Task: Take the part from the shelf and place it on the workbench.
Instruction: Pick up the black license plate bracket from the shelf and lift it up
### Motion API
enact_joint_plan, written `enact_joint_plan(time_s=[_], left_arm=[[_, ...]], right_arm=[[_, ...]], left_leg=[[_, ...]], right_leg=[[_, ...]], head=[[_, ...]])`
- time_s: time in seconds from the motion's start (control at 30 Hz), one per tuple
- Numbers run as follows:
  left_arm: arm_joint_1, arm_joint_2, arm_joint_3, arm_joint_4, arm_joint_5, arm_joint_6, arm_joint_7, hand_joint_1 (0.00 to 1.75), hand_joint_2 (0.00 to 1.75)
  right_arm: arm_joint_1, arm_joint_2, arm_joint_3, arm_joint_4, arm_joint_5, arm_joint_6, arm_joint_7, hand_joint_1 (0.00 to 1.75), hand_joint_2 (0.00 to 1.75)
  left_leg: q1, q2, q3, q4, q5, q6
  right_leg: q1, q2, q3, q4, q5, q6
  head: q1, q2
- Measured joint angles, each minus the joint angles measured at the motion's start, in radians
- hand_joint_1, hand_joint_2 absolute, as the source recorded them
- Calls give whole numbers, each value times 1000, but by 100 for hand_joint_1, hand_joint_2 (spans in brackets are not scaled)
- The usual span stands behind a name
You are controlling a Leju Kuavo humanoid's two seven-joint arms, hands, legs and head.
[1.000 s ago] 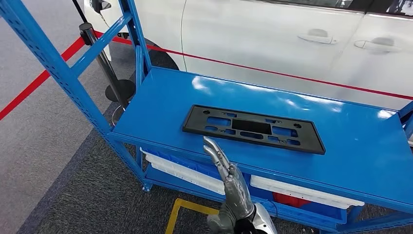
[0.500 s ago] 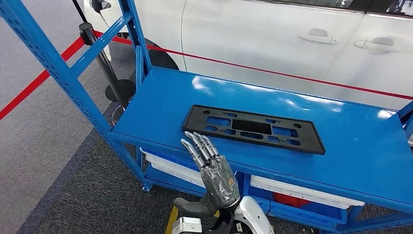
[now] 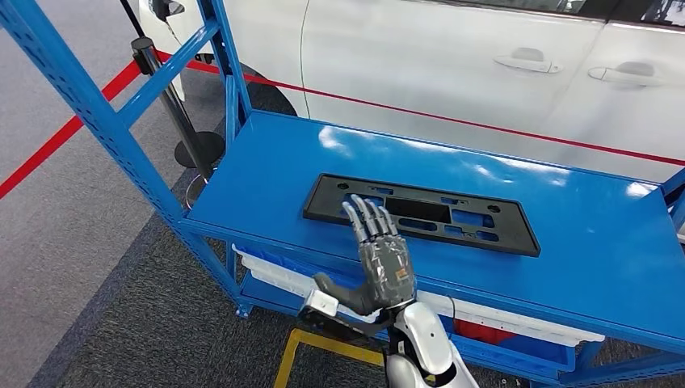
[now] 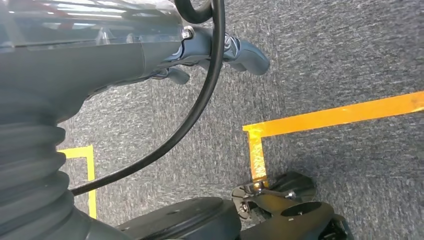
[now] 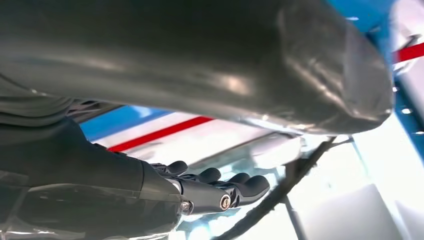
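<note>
Lying flat near the middle of the blue shelf point(image 3: 565, 234), the black part point(image 3: 420, 213) sat untouched, a little toward the near edge. The right hand point(image 3: 380, 259) was raised just in front of the part's near left portion, fingers straight and slightly spread, thumb out to the left, holding nothing. The left hand point(image 4: 220, 52) hung over grey carpet point(image 4: 350, 55) with yellow tape point(image 4: 330, 116), fingers loosely extended and empty.

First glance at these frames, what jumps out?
The black part lying flat in the middle of the bright blue shelf. Next, the right hand, raised with fingers spread at the shelf's front edge, fingertips over the part's near side. Behind the shelf, a white car runs across the background.
</note>
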Motion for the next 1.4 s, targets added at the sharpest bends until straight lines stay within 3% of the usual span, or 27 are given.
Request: enact_joint_plan(time_s=[0.23, 0.43, 0.73, 0.9, 1.07, 1.17, 1.23, 1.33, 1.4], left_arm=[[-3, 0, -2, 8, -18, -10, -10, 0, 175], [-4, 0, -3, 13, -26, -18, -22, 0, 175], [-5, 0, -2, 14, -18, -17, -29, 0, 175], [-5, 0, -3, 14, -23, -18, -29, 0, 175], [-7, 0, -4, 14, -38, -27, -29, 0, 175], [-15, 0, -4, 14, -22, -31, -28, 0, 175], [-67, 2, 1, 14, 8, -66, 47, 0, 175], [-221, 6, 5, 8, 39, -144, 229, 0, 175], [-297, 10, 5, 2, 77, -164, 248, 0, 175]], right_arm=[[-26, 70, -198, 45, -36, -25, -55, 0, 0], [-17, 125, -292, -48, -41, -107, -106, 0, 0], [19, 132, -310, -234, 28, -176, -162, 0, 0], [34, 130, -308, -261, 86, -189, -161, 0, 0], [54, 122, -285, -259, 250, -214, -134, 0, 0], [64, 117, -262, -236, 225, -199, -147, 0, 0], [43, 121, -233, -194, 139, -142, -210, 0, 0], [-29, 133, -172, -98, 58, -97, -274, 0, 0], [-65, 139, -145, -44, 14, -93, -286, 0, 0]], left_leg=[[0, 0, 0, 0, 0, 0], [0, 0, 2, 0, 0, 0], [0, 0, 2, 0, 0, 0], [0, 0, 2, 0, 0, 0], [0, 0, 2, 0, 0, -1], [0, 0, 2, 0, 0, -1], [0, -1, -2, 0, 4, 0], [0, -10, -12, 0, 13, 0], [0, -13, -13, 0, 14, 0]], right_leg=[[0, 0, 0, 0, 0, 0], [0, 0, -1, 0, 0, 0], [0, 0, -1, 0, 0, 0], [0, 0, -1, 0, 0, 0], [0, 0, -1, 0, 0, 0], [0, 0, -2, 0, 0, 0], [0, -2, -5, 0, 3, 0], [0, -11, -9, 0, 9, 0], [0, -13, -7, 1, 10, 0]], head=[[0, 0], [0, 0], [0, 0], [0, 0], [0, 0], [0, 0], [0, 0], [0, 0], [0, 0]])
